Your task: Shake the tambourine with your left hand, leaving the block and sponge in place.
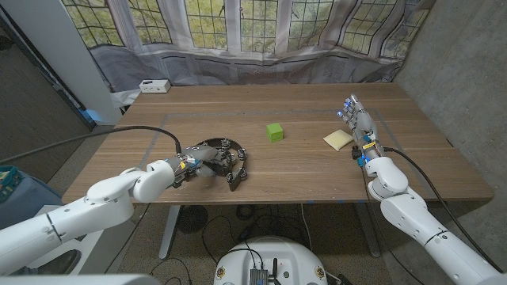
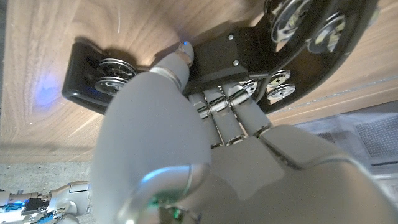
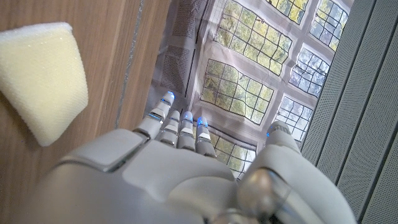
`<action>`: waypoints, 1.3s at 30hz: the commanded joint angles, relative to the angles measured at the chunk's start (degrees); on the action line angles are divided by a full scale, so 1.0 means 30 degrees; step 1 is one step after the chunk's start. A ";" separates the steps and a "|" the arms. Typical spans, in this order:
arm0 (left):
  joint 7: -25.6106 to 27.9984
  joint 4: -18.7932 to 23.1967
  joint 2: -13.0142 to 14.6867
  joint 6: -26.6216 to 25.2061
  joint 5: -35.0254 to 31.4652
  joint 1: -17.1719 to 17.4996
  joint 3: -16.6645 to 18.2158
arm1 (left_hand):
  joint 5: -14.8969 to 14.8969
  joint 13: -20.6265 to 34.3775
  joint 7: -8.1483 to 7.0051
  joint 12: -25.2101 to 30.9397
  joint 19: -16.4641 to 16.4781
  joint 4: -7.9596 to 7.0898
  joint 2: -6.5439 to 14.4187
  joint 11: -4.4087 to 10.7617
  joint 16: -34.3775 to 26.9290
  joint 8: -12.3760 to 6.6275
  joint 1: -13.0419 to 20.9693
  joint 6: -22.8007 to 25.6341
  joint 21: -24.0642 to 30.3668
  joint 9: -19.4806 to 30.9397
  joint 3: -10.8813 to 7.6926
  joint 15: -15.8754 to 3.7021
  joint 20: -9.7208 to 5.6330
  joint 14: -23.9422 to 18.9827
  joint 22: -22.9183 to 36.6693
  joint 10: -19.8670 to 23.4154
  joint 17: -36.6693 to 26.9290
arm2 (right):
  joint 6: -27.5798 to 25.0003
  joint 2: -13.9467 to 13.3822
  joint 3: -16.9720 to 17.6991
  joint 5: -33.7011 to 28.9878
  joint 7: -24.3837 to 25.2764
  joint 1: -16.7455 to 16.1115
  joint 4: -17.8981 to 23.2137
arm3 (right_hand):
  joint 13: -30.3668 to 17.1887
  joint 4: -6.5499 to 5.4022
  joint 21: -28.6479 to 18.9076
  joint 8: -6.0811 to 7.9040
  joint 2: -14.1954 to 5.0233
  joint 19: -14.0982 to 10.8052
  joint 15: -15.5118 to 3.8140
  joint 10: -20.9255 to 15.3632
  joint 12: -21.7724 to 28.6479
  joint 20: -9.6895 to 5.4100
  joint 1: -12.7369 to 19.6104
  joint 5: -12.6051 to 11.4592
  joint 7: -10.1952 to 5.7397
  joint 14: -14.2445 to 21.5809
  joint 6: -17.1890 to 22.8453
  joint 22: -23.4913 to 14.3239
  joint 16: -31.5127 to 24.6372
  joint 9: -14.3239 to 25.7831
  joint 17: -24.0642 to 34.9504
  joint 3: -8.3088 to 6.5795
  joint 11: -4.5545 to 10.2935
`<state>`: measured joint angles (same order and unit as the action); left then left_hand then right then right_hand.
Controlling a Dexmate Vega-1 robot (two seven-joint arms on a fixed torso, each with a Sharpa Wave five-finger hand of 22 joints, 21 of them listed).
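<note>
A black tambourine (image 1: 238,168) with metal jingles lies near the table's front edge, left of centre. My left hand (image 1: 202,158) covers its left side. In the left wrist view my left hand (image 2: 186,143) curls its fingers over the black rim of the tambourine (image 2: 323,37), with the thumb against the frame. A green block (image 1: 274,131) stands mid-table, and a pale yellow sponge (image 1: 338,139) lies to its right. My right hand (image 1: 358,120) stands just right of the sponge, fingers straight and apart, holding nothing. In the right wrist view the sponge (image 3: 40,74) lies beside my right hand (image 3: 186,174).
A small white box (image 1: 154,85) sits at the table's far left corner. Leaded windows and a grey curtain stand behind the table (image 1: 301,170). A concrete wall (image 1: 467,71) runs along the right side.
</note>
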<state>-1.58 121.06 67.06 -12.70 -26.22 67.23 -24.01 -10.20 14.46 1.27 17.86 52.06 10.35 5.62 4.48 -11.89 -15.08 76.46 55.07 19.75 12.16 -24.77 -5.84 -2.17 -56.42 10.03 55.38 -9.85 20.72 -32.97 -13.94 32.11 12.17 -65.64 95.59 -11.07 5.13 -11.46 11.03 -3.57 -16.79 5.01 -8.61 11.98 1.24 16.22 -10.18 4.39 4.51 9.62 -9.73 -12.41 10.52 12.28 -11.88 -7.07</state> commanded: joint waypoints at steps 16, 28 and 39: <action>-0.0062 0.2602 0.1638 -0.2084 -0.0695 0.0513 0.1627 | -0.0185 0.0514 0.0313 0.0206 0.0525 -0.0288 0.0583 -0.0310 0.0179 -0.0175 0.0287 0.0925 0.0035 0.0138 -0.0668 -0.0487 0.0455 -0.0942 0.0110 0.0015 0.0004 | 0.0719 0.0282 0.0093 -0.0164 -0.0010 0.0159 -0.0211 | -0.0041 0.0148 0.0046 0.0046 0.0051 -0.0104 0.0017 -0.0141 0.0046 0.0046 -0.0114 -0.0072 0.0005 0.0100 0.0170 -0.0060 0.0042 0.0048 0.0042 -0.0019 -0.0027; 0.1112 0.3505 0.1648 -0.2933 -0.0931 0.1345 0.2798 | -0.0208 0.0730 0.0263 0.0257 0.0462 -0.0295 0.0582 -0.0312 0.0220 -0.0137 0.0253 0.0966 0.0014 0.0171 -0.0745 -0.0523 0.0515 -0.1077 0.0125 0.0079 0.0000 | 0.0989 0.0307 0.0124 0.0036 -0.0402 0.0280 -0.0298 | -0.0046 0.0216 -0.0076 0.0081 -0.0056 -0.0538 -0.0124 -0.0354 0.0094 -0.0161 -0.0049 -0.0086 0.0230 0.0416 0.0332 -0.0050 -0.0041 0.0049 0.0033 -0.0102 -0.0021; 0.1949 0.4327 0.1560 -0.3529 -0.1302 0.2037 0.4142 | -0.0221 0.0923 0.0179 0.0269 0.0416 -0.0319 0.0593 -0.0301 0.0304 -0.0066 0.0191 0.0913 0.0000 0.0198 -0.0812 -0.0539 0.0529 -0.1021 0.0135 0.0069 -0.0006 | 0.0864 0.0092 0.0267 0.0245 -0.0619 0.0263 -0.0148 | -0.0047 0.0225 -0.0057 0.0089 -0.0075 -0.0560 -0.0127 -0.0463 0.0117 -0.0158 -0.0074 -0.0081 0.0276 0.0441 0.0402 -0.0047 -0.0031 0.0047 0.0039 -0.0111 -0.0056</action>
<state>1.97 131.58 71.91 -21.65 -29.07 71.67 -15.17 -10.65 16.93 1.32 18.32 52.06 10.77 5.62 3.47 -11.06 -15.19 76.46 56.80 19.52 12.64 -25.20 -5.53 -1.99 -57.13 10.26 55.16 -9.76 23.43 -32.25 -13.50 32.24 10.92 -64.81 94.69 -11.06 5.37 -11.46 11.03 -3.57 -18.13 4.61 -9.33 11.98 0.72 16.23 -10.18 5.22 5.33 10.44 -9.73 -12.41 10.52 12.28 -12.12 -7.17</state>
